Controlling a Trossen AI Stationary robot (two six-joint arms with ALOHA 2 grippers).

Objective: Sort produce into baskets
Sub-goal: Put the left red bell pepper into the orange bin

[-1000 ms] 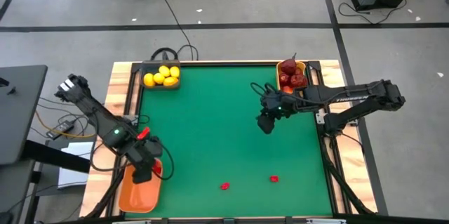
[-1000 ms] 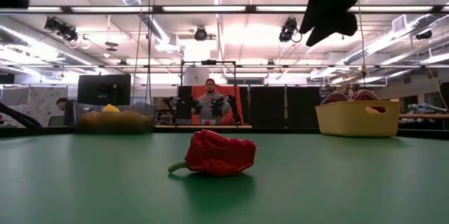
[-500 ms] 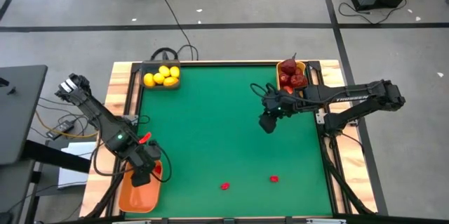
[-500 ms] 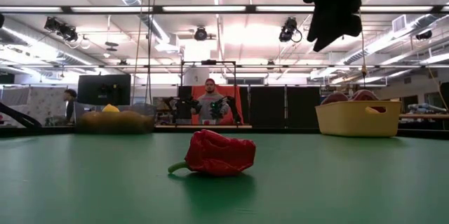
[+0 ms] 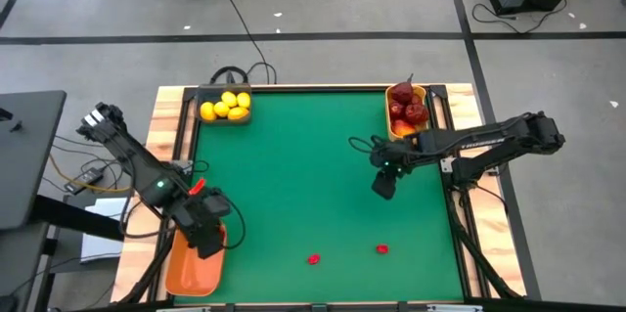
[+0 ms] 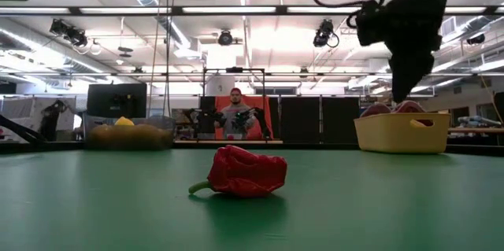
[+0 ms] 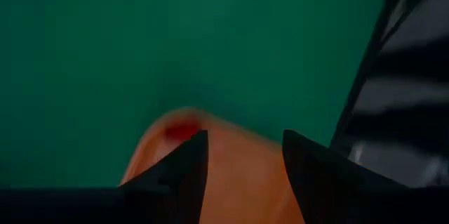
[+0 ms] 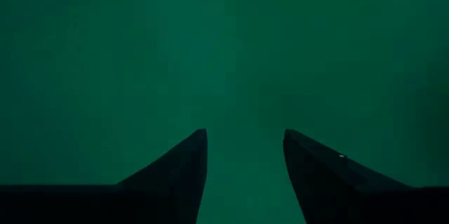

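Two small red pepper-like pieces lie on the green mat near the table's near edge; one shows close in the low view. My right gripper is open and empty above the mat, right of centre and farther from the near edge than the pieces; it also shows in its wrist view and in the low view. My left gripper is open above the orange tray at the near left. A red piece lies in that tray.
A dark grey tray with yellow lemon-like fruits stands at the far left. A yellow tray with dark red round fruits stands at the far right. The green mat between them is bare. A person stands in the room beyond the table.
My right gripper has gone toward the table's near edge and a little toward its right edge, and it hangs lower in the low view. The red pieces on the mat have stayed where they were.
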